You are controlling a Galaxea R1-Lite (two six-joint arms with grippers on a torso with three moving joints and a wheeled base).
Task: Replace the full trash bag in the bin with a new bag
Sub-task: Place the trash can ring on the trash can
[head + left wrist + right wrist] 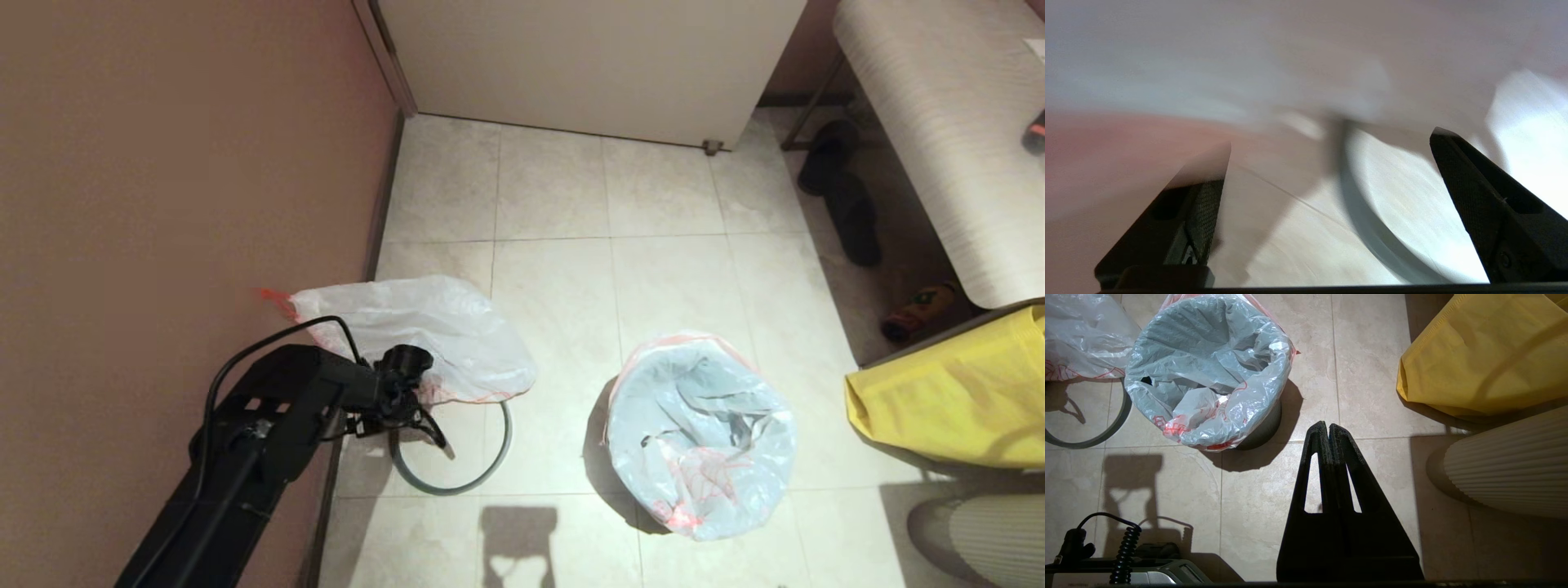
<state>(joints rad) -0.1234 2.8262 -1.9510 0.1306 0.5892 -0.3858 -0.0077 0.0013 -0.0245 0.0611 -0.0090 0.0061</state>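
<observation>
The full trash bag (416,335) lies bulgy and white on the floor against the wall, its red-orange hem at the wall side. Just in front of it the grey rim ring (457,486) lies flat, partly under the bag. My left gripper (429,425) hangs open over the ring's near-wall edge; in the left wrist view the gripper (1331,139) has the ring (1372,228) on the floor beneath it and nothing between its fingers. The bin (1265,428) stands to the right, lined by the new bag (702,433), which is folded over its top. My right gripper (1328,426) is shut and empty above the floor beside the bin.
The brown wall (163,163) runs close along the left arm. A yellow fabric bag (947,400) and a ribbed white object (980,539) stand right of the bin. Dark slippers (841,196) lie under a table (955,122) at the far right.
</observation>
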